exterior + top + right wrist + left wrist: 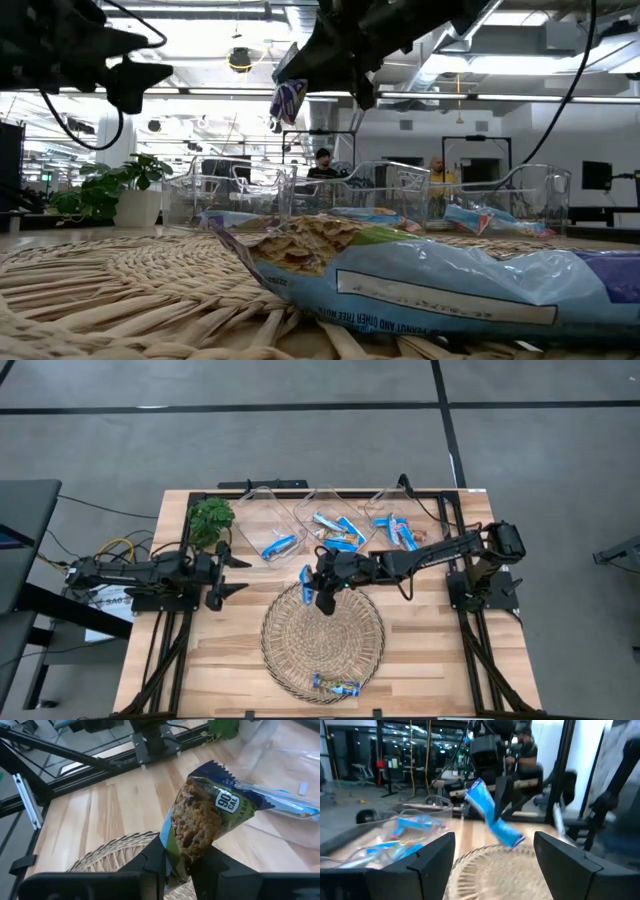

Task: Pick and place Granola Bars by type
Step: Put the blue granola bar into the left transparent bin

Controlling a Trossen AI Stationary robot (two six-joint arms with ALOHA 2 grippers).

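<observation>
While left gripper [232, 573] waits (open), right gripper [322, 588] pinches granola bar [200, 822].

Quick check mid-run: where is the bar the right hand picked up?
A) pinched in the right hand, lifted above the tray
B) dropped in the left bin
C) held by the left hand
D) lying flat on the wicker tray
A: the right hand is shut on the granola bar, holding it clear above the wicker tray.
</observation>
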